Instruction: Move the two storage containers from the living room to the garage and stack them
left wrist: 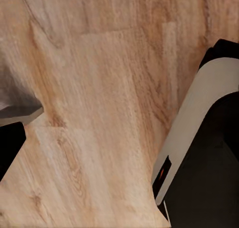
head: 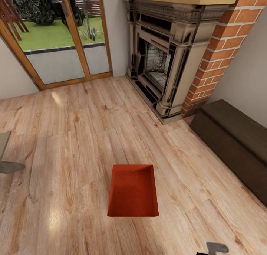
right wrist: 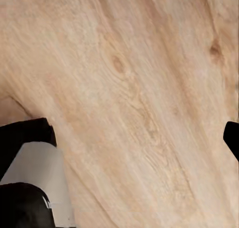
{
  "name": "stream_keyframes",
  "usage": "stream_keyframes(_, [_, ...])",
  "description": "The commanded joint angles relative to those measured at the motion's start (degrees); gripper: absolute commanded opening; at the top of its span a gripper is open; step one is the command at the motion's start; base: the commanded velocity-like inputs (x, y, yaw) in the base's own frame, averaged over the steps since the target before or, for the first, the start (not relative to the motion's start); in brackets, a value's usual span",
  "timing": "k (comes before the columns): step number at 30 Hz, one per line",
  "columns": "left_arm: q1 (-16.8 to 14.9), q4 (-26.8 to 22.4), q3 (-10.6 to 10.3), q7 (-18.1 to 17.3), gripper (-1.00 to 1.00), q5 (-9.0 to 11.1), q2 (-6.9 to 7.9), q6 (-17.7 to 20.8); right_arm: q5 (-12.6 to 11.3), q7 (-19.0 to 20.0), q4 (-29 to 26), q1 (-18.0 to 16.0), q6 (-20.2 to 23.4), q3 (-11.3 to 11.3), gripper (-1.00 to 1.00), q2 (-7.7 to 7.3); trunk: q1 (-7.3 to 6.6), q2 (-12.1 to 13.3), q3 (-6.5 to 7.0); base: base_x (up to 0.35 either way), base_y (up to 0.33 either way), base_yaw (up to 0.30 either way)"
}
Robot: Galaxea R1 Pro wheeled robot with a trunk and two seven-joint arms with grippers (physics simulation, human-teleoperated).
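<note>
Head view: one storage container (head: 133, 191) sits on the light wood plank floor (head: 66, 136) of the living room, in the lower middle, open side up and lidless, standing alone and well apart from the walls.
Fireplace: a pale fireplace (head: 163, 58) with a brick column beside it stands in the far corner; its top is cut off by the frame.
Doors: glazed wooden doors (head: 70, 36) at the far left, with grass seen through the glass.
Bench: a dark wooden bench (head: 233, 143) along the right wall, its near end cut off.
Left edge: a grey shape (head: 9, 167) pokes in, too little in frame to identify.
Bottom edge: a small grey piece (head: 217, 247), mostly cut off.
Left wrist view: plank floor below, beside a white and black robot body part (left wrist: 199, 153); a grey and black piece at the edge.
Right wrist view: plank floor, with black and white robot parts (right wrist: 30, 178) at the edges.
Fingers, both arms: I cannot tell if they are apart or together.
</note>
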Motion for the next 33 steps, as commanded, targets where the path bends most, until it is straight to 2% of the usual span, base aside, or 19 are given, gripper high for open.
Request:
stream_keyframes(1, [-0.70, -0.30, 0.10, 0.15, 1.00, 0.33, 0.11, 0.66, 0.26, -0.42, 0.11, -2.00, -0.59, -0.83, 1.00, -0.02, 0.00, -0.02, -0.04, 0.000, 0.000, 0.000])
stream_keyframes(4, [-3.51, -0.30, 0.11, 0.16, 1.00, 0.37, 0.04, 1.19, 0.21, -1.17, 0.15, -5.89, -0.91, -1.19, 1.00, 0.06, 0.00, -0.02, -0.04, 0.000, 0.000, 0.000])
stream_keyframes(7, [-7.65, -0.02, 0.11, 0.17, 1.00, 0.29, -0.07, 2.31, 0.17, -1.54, 0.22, -10.85, -1.06, -1.42, 1.00, 0.43, 0.00, -0.02, -0.04, 0.000, 0.000, 0.000])
stream_keyframes(9, [-9.49, -0.01, 0.11, 0.15, 1.00, 0.24, -0.14, 2.95, 0.18, -1.60, 0.23, -12.38, -1.09, -1.43, 1.00, 0.58, 0.00, -0.02, -0.04, 0.000, 0.000, 0.000])
stream_keyframes(10, [-11.48, 0.03, 0.11, 0.13, 1.00, 0.17, -0.44, 3.61, 0.21, -1.65, 0.22, -13.51, -1.14, -1.41, 1.00, 0.93, 0.00, -0.02, -0.04, 0.000, 0.000, 0.000])
stream_keyframes(12, [-13.43, 0.06, 0.06, 0.08, 1.00, 0.02, -1.09, 4.14, 0.34, -1.67, 0.21, -14.23, -1.19, -1.34, 1.00, 2.11, 0.00, -0.02, -0.04, 0.000, 0.000, 0.000])
stream_keyframes(13, [-15.92, 0.01, -0.11, 0.08, 1.00, -0.39, -3.06, 4.61, 0.76, -1.70, 0.19, -14.85, -1.28, -1.20, 1.00, 5.27, 0.00, -0.02, -0.04, 0.000, 0.000, 0.000])
stream_keyframes(14, [-17.19, -0.20, -0.29, 0.12, 1.00, -0.82, -5.04, 4.78, 0.95, -1.70, 0.18, -15.09, -1.42, -1.08, 1.00, 7.53, 0.00, -0.02, -0.04, 0.000, 0.000, 0.000])
stream_keyframes(15, [-18.93, -0.61, -0.48, 0.19, 1.00, -2.35, -8.25, 4.79, 1.08, -1.69, 0.18, -15.30, -2.43, -0.90, 1.00, 10.23, 0.00, -0.02, -0.04, 0.000, 0.000, 0.000])
stream_keyframes(16, [-19.90, -0.91, -0.55, 0.21, 1.00, -3.85, -9.88, 4.65, 1.19, -1.67, 0.18, -15.37, -3.09, -0.79, 1.00, 11.42, 0.00, -0.02, -0.04, 0.000, 0.000, 0.000])
stream_keyframes(17, [-20.29, -1.11, -0.58, 0.22, 1.00, -4.73, -10.55, 4.56, 1.27, -1.66, 0.17, -15.40, -3.35, -0.73, 1.00, 11.88, 0.00, -0.02, -0.04, 0.000, 0.000, 0.000])
stream_keyframes(19, [-21.20, -1.49, -0.61, 0.26, 1.00, -8.48, -12.32, 4.13, 1.57, -1.53, 0.24, -15.45, -4.13, -0.30, 1.00, 12.97, 0.00, -0.02, -0.04, 0.000, 0.000, 0.000])
stream_keyframes(20, [-21.72, -1.66, -0.36, 0.26, 1.00, -11.50, -13.02, 1.11, 2.09, -0.97, 2.41, -15.43, -4.91, 0.34, 1.00, 13.30, 0.00, -0.02, -0.04, 0.000, 0.000, 0.000])
stream_keyframes(24, [-21.89, -2.00, -0.06, 0.26, 1.00, -11.83, -13.03, -2.89, 2.67, -0.50, 5.32, -15.43, -6.80, 2.49, 1.00, 13.48, 0.00, -0.02, -0.04, 0.000, 0.000, 0.000])
stream_keyframes(28, [-21.92, -2.38, -0.18, 0.24, 1.00, -12.01, -13.05, -3.88, 2.94, -0.22, 5.96, -15.42, -7.66, 3.45, 1.00, 13.61, 0.00, -0.02, -0.04, 0.000, 0.000, 0.000])
stream_keyframes(33, [-21.92, -2.51, -0.11, 0.13, 1.00, -11.99, -13.07, -4.11, 4.86, 0.62, 6.05, -15.42, -7.87, 3.57, 1.00, 13.62, 0.00, -0.02, -0.04, 0.000, 0.000, 0.000])
